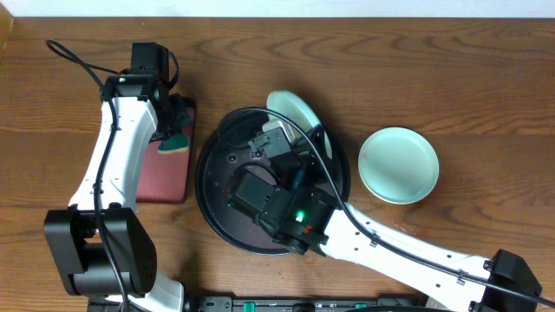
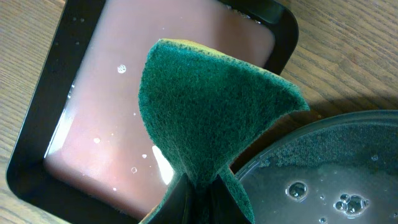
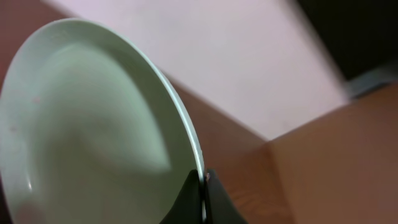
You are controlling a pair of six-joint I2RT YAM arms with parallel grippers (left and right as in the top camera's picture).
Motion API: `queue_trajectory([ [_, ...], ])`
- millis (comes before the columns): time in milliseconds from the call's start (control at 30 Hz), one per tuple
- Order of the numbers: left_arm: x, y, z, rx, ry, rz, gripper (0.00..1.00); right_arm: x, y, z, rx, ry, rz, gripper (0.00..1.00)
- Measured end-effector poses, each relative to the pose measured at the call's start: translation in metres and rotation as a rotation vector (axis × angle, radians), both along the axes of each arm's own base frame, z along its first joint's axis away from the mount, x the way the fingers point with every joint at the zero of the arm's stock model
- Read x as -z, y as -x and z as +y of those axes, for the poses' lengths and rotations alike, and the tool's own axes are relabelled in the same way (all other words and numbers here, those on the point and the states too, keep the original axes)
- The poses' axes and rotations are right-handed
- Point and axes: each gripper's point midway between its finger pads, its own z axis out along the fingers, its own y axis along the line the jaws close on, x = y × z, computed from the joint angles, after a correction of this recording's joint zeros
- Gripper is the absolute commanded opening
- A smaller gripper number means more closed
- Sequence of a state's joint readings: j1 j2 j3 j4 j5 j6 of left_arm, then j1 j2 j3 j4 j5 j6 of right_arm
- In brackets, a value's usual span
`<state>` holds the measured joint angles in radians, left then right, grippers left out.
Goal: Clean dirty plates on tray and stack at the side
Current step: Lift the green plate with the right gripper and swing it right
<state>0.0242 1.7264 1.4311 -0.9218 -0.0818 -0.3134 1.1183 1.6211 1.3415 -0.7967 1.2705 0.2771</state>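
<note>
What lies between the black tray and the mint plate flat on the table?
Only a narrow strip of bare table separates the tray from that plate, shown in the overhead view.

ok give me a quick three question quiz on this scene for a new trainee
1. True or false: the left gripper is shut on the green sponge.
2. The loose plate lies: A) under the sponge B) on the table, right of the black tray C) stacked on a yellow plate.
3. Fill in: the right gripper grips the held mint plate by its ____.

Key: 1 true; 2 B; 3 rim.
</note>
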Motion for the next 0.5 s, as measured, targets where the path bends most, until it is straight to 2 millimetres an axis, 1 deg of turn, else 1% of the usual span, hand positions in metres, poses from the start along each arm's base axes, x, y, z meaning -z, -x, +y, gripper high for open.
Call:
queue_trajectory([
  [67,0.0,0.0,0.0,0.0,0.0,0.0,0.07,0.017,0.001,0.002,-0.024,-0.037,0.088,0.01],
  [200,0.0,0.0,0.0,0.0,0.0,0.0,0.07,0.048,-0.001,-0.001,-0.023,-0.154,0.258,0.01],
  [400,0.0,0.0,0.0,0.0,0.0,0.0,0.07,0.079,-0.008,-0.007,0.001,-0.328,0.451,0.01],
  [500,0.0,0.0,0.0,0.0,0.0,0.0,0.07,0.088,-0.012,-0.011,0.014,-0.409,0.526,0.01],
])
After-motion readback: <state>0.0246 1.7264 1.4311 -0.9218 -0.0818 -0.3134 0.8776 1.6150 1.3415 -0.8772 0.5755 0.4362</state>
